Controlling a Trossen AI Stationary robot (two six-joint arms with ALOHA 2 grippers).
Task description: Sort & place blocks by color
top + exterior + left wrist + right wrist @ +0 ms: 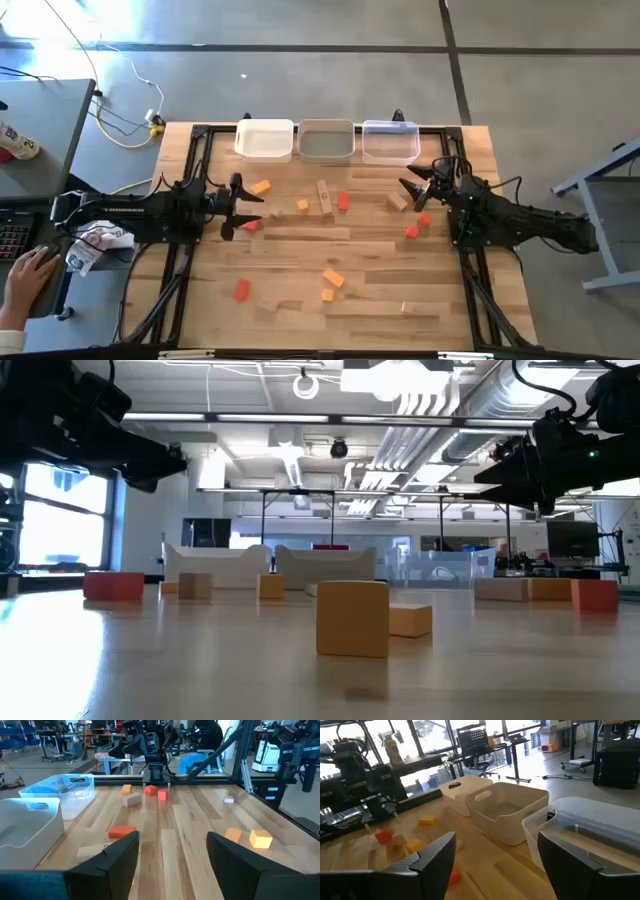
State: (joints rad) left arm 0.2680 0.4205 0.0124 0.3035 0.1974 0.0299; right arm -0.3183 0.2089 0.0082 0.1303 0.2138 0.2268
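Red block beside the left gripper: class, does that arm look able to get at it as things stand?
Probably yes: the red block lies on open table beside the open left gripper, nothing between them.

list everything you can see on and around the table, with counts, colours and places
bins: three, white, grey, clear, in a row at the table's far edge
orange blocks: five, one near each gripper, others mid-table
red blocks: five, scattered, one toward the near left
natural wood blocks: at least three, one bar mid-table
table: one, pale wood
person's hand: one, far left beside a keyboard
left gripper: open, above the left side
right gripper: open, by the clear bin
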